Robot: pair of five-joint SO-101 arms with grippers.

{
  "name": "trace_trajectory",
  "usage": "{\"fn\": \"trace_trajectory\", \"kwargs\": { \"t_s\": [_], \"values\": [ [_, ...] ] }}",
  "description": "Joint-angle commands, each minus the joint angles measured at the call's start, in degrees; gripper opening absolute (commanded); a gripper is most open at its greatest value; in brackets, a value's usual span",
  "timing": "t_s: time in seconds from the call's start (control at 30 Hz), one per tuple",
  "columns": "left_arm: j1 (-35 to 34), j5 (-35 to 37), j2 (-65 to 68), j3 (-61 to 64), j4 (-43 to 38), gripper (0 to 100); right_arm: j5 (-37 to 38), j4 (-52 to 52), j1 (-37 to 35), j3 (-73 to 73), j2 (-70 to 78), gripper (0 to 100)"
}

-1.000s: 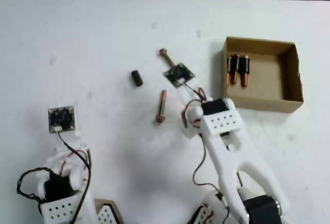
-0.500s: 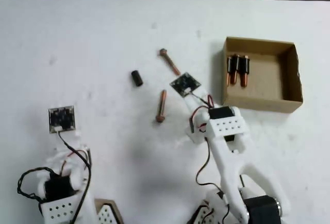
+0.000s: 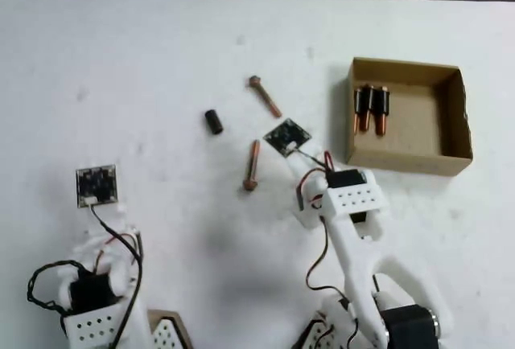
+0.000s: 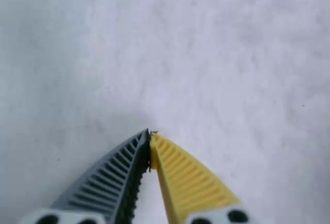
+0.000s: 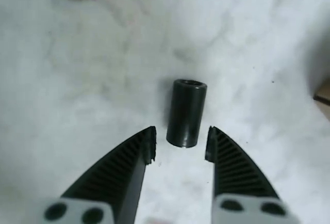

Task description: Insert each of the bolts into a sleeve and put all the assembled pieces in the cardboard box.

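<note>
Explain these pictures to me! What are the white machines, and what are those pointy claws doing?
Those are two white plastic robot arms, the left arm and the right arm, at a white table. One picture looks down from above; the other two come from cameras on the arms' wrists. On the table lie two copper-coloured bolts and a short black tube, called a sleeve. The brown cardboard box holds finished pieces. The left gripper, grey and yellow, is shut and empty. The black right gripper is open, with a black sleeve lying between its fingers, not squeezed.
</note>
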Motion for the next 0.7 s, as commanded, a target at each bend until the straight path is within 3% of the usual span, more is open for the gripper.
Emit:
{"fn": "trace_trajectory", "kwargs": {
  "t_s": [0.0,0.27,0.67],
  "values": [
    [-0.3,-0.4,-0.7,-0.1,0.4,2,2.1,-0.7,0.0,-1.0,-1.9,13.9],
    [-0.3,-0.4,-0.7,-0.1,0.4,2,2.0,-0.5,0.0,-3.3,-0.7,13.8],
    [-0.3,-0.4,-0.7,-0.1,0.4,2,1.8,-4.4,0.6,-11.6,17.5,13.8]
  ]
}}
